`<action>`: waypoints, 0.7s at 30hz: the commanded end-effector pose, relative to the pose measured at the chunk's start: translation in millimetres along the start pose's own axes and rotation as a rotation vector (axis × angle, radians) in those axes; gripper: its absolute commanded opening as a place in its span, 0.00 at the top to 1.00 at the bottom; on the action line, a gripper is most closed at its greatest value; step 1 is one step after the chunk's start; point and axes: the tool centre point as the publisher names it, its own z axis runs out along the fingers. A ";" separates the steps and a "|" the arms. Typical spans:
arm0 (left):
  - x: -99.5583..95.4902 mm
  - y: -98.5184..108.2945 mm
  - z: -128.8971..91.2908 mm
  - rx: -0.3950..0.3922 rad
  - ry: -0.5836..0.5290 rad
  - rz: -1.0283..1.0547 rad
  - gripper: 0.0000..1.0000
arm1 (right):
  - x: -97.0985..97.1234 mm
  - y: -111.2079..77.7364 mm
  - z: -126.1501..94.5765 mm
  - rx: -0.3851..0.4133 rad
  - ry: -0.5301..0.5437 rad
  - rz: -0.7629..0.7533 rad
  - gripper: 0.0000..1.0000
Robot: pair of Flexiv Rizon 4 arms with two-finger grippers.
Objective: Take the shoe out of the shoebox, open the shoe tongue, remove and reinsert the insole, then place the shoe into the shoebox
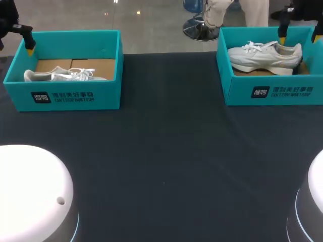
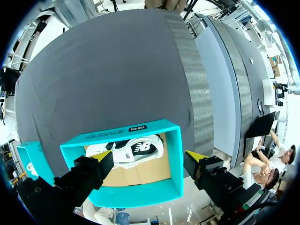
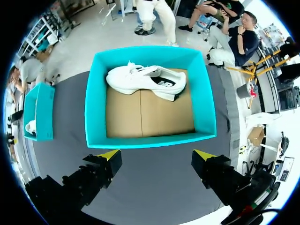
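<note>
The tool [image 3: 157,155] hangs over the dark bench [image 3: 154,192], fingers wide apart and holding nothing. Ahead of it, at the bench's far edge, stands a teal box [image 3: 150,140]. A white shoe [image 3: 145,79] sits upright against the box's far wall. A second box [image 3: 40,112] sits well apart along that edge.

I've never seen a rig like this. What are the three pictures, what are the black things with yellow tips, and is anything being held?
This is a two-armed robot at a dark table. The head view looks down from above and behind the robot. The other two views come from cameras on its wrists, looking out along the fingers. The black parts with yellow tips are its grippers. The left gripper hangs by the left shoebox, and the right gripper hangs by the right shoebox. Each teal box holds a white shoe: the left shoe and the right shoe. Both grippers are open and hold nothing.
</note>
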 end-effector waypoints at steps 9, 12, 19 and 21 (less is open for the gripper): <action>0.1 -1.2 -0.1 -0.002 0.002 0.000 0.00 | -17.9 66.8 52.6 -0.014 -0.076 0.103 0.00; 0.1 -1.2 -0.1 -0.002 0.002 0.000 0.00 | -22.4 77.3 63.3 -0.020 -0.082 0.111 0.00; 0.1 -1.2 -0.1 -0.002 0.002 0.000 0.00 | -40.2 98.6 89.9 -0.006 -0.059 0.161 0.00; 0.1 -1.2 -0.1 -0.002 0.002 0.000 0.00 | -44.4 103.9 94.8 0.001 -0.052 0.188 0.00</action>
